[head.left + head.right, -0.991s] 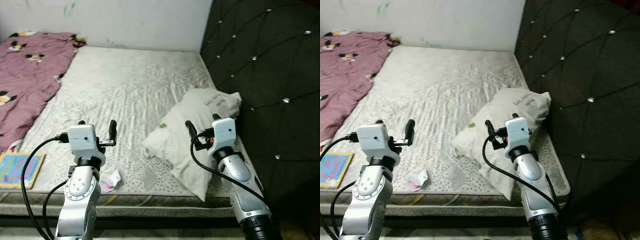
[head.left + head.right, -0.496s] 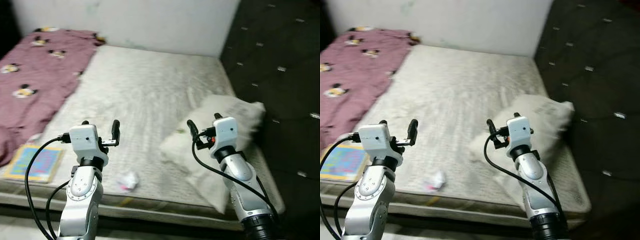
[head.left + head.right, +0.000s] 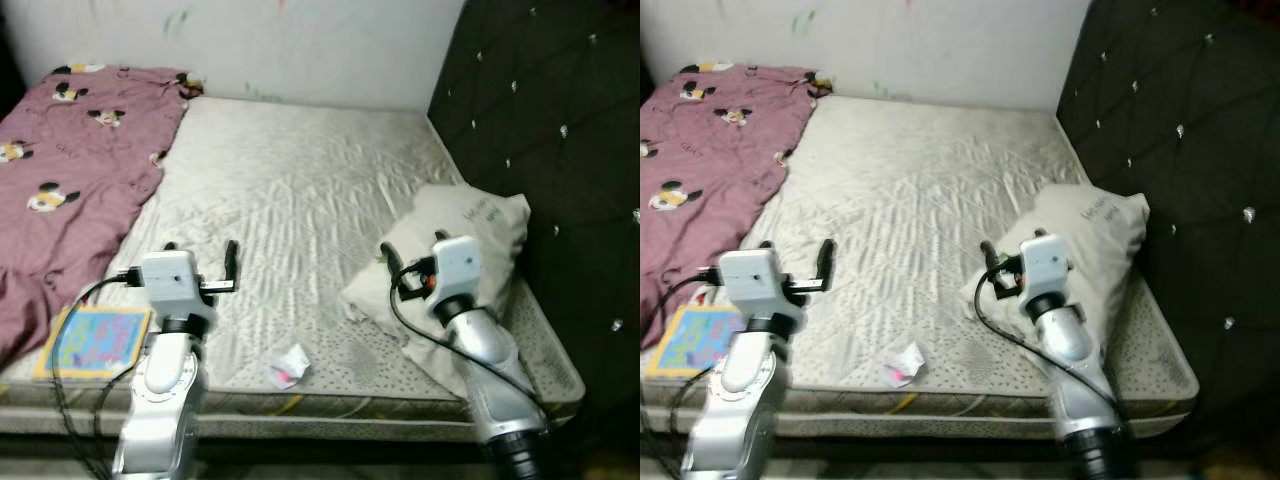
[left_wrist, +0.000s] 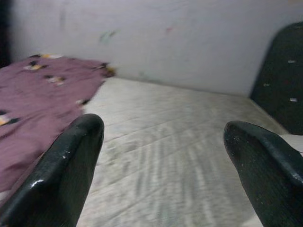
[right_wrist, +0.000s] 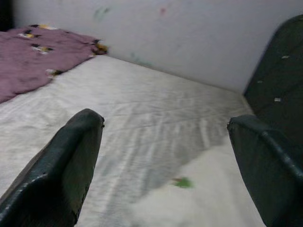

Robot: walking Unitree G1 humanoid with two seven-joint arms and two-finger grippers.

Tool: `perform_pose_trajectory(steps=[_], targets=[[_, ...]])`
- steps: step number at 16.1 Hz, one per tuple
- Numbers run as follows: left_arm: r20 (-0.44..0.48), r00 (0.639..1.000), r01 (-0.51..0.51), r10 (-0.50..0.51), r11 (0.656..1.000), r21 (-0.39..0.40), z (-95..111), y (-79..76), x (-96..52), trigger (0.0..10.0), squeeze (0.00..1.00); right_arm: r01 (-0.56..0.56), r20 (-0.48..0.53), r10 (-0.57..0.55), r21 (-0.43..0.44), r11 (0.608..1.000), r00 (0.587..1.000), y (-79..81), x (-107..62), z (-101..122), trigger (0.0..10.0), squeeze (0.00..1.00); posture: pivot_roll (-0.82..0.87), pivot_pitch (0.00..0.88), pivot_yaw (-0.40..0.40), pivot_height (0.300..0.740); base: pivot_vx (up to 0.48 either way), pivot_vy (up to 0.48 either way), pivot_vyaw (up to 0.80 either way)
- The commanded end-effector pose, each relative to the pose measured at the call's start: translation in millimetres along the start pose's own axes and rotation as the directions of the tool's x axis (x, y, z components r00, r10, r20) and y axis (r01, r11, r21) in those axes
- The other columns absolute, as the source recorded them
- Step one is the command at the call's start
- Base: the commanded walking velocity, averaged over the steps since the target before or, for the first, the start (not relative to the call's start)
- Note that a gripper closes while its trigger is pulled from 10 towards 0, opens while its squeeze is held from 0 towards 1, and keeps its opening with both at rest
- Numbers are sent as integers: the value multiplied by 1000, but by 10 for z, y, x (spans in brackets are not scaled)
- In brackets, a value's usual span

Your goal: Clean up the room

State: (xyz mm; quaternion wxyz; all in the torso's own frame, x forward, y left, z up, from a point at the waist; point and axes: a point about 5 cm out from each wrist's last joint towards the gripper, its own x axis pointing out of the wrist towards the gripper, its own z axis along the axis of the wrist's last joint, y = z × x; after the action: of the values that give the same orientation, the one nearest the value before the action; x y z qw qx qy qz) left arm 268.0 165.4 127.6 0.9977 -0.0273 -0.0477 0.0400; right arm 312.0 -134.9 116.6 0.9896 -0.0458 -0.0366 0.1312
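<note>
One pillow (image 3: 470, 240), one book (image 3: 92, 340), perhaps one crumpled wrapper (image 3: 288, 366) lie on the mattress (image 3: 290, 200).

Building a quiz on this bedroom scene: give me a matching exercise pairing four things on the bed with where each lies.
Things:
1. white pillow
2. crumpled white wrapper
3. colourful picture book
4. maroon cartoon-print blanket

Places:
A. near front edge, between the arms
B. left side of the grey mattress
C. beside the black tufted headboard
D. front left corner

Pairs: 1-C, 2-A, 3-D, 4-B
</note>
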Motion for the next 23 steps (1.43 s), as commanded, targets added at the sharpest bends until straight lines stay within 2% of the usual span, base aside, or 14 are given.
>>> perform_pose_trajectory(steps=[1,4,7,11,23], targets=[[25,1000,-12,11,1000,19,43,1,5,10000,0,-3,12,3,-3,1000,1000,-21,15,41,10000,0,-32,44,-84,740,0,0,0],[13,1000,-2,1,999,39,36,-16,1,10000,0,-3,13,3,-2,1000,1000,-23,24,41,10000,0,-29,47,-84,740,0,0,0],[4,1000,13,-14,998,61,18,34,-12,10000,0,8,16,-8,9,1000,1000,-36,20,45,10000,0,-29,48,-84,740,0,0,0],[-10,1000,2,-2,999,45,5,54,-26,10000,0,18,-6,-18,25,1000,1000,-45,29,17,10000,0,-24,55,-86,740,0,0,-536],[-21,1000,18,-17,999,27,-2,60,-80,10000,0,5,-5,-5,17,1000,1000,-27,-8,9,10000,0,-21,65,-81,740,0,0,0]])
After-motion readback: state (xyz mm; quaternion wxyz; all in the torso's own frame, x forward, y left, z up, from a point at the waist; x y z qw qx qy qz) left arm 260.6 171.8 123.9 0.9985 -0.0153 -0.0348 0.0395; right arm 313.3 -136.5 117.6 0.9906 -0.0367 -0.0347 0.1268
